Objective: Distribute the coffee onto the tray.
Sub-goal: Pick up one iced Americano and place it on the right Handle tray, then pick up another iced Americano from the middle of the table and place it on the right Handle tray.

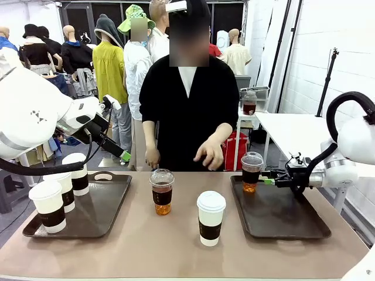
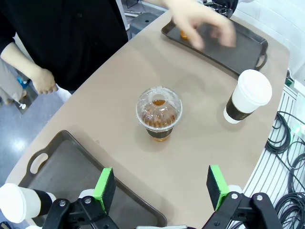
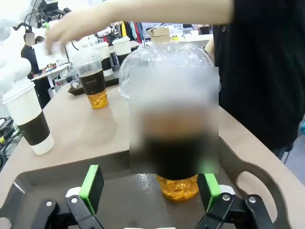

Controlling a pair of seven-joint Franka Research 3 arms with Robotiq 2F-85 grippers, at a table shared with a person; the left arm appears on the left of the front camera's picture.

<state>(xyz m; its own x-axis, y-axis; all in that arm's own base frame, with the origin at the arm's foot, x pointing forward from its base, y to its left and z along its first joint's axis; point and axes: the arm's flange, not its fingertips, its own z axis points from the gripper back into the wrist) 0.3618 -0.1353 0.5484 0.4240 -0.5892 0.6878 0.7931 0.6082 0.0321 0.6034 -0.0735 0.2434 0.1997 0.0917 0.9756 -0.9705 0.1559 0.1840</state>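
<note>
The right gripper (image 3: 151, 187) has its green pads spread wide, one on either side of a clear dome-lidded cup (image 3: 178, 183), sitting closer to one pad but not pinched. That cup stands upright on the right tray (image 1: 293, 225), at its near-right corner as the person sees it. I'd judge it already delivered, so the next pick lies elsewhere. The left gripper (image 2: 161, 187), spread and empty, hangs over the inner edge of the left tray (image 2: 62, 162). Straight out beyond its fingers, the second clear cup (image 2: 158, 113) stands upright on the table (image 2: 200, 157). The white lidded cup (image 2: 249, 95) stands farther toward the right arm, so the left arm looks nearer the clear one.
</note>
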